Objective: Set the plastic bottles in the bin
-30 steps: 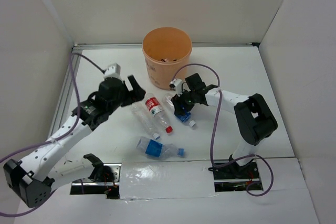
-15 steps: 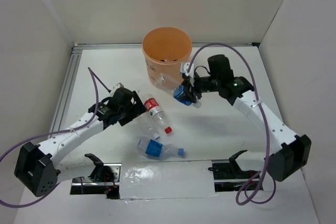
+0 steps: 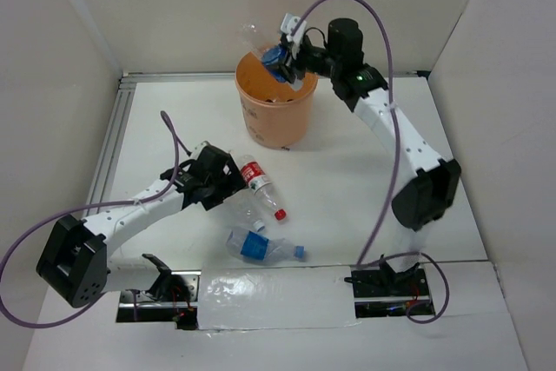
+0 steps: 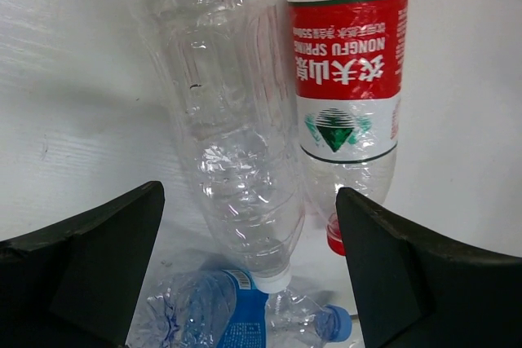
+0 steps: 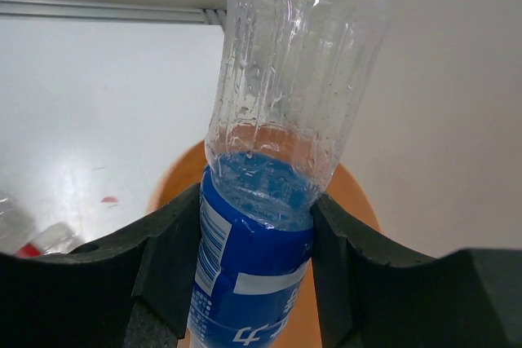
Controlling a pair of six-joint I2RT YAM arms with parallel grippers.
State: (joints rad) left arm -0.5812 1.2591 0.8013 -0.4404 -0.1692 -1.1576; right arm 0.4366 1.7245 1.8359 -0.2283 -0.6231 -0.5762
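Right gripper (image 5: 257,260) is pinching the blue-label bottle (image 5: 287,112) around its label, right above the bin (image 3: 276,121) by the table's (image 3: 201,100) far edge. Left gripper (image 4: 249,270) is spread wide over the plain bottle (image 4: 228,144), with the red-label bottle (image 4: 347,79) lying just beside it, nearer the middle of the table.

High overview, close wrist views, bottles (image 3: 254,178) (image 4: 347,79) shared
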